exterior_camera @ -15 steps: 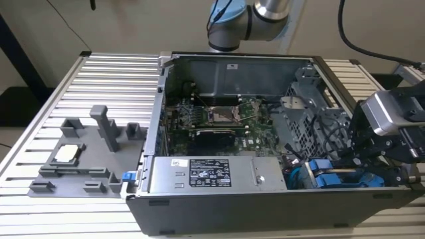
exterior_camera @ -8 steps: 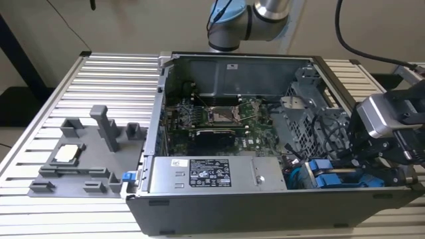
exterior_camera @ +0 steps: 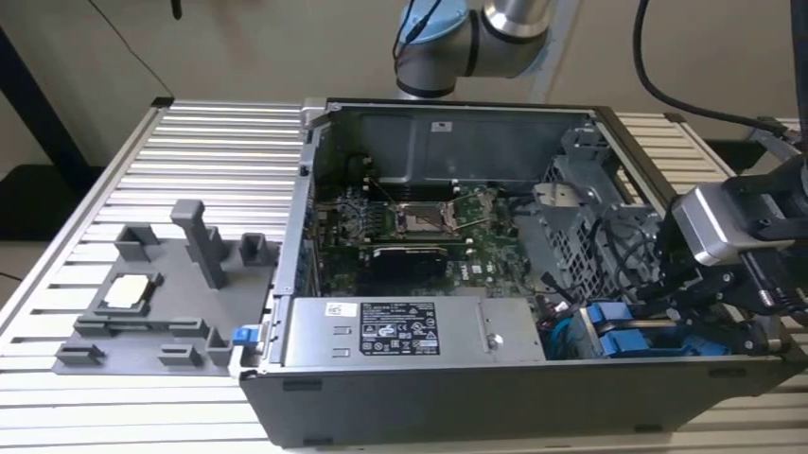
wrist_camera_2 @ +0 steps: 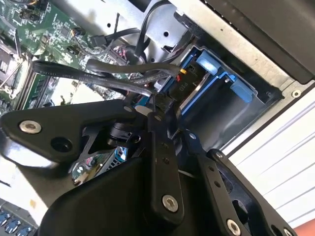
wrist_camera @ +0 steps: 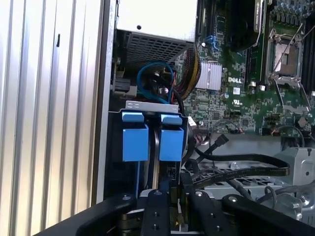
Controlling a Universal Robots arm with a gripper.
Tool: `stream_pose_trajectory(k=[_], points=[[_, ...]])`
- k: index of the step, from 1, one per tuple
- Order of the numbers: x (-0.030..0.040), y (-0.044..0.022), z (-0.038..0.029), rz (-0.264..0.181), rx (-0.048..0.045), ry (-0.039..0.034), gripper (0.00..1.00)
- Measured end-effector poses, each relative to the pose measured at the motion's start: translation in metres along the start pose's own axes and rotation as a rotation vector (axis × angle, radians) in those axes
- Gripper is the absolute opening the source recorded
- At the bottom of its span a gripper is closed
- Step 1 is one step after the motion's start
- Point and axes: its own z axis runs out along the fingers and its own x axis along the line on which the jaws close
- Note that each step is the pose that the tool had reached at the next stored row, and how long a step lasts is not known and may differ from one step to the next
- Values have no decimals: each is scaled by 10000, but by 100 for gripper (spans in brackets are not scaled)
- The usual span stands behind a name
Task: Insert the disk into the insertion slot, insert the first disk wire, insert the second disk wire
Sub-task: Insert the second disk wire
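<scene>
The black, multi-link metal gripper (wrist_camera_2: 156, 110) is down at the drive-cage corner of the open grey sheet-metal computer case (exterior_camera: 505, 402), on the exterior view's right. In the second wrist view its fingers look drawn close together around a small black wire connector (wrist_camera_2: 179, 87) — I judge it clenched on that plug, though the contact itself is hidden. The disk in its bright blue plastic carrier frame (wrist_camera: 152, 140) already sits inside the grey sheet-metal insertion slot (wrist_camera: 150, 105), two blue tabs side by side at the opening. The black rubbery cables (wrist_camera_2: 113, 73) draped past the fingers are soft and springy, so the stiff moulded plug is the sensible place to hold; its pins are probably fragile and want a square approach. The green motherboard (exterior_camera: 417, 222) lies nearby, beside the boxy grey labelled power supply (exterior_camera: 404, 331).
</scene>
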Motion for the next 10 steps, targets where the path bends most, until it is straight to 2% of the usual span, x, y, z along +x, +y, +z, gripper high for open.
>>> stream_pose_trajectory(k=[2, 6, 10], points=[[-3, 1, -13, 0, 1, 4, 23], [-26, 3, -99, 0, 1, -2, 23], [-60, 8, -227, 1, 1, -1, 23]])
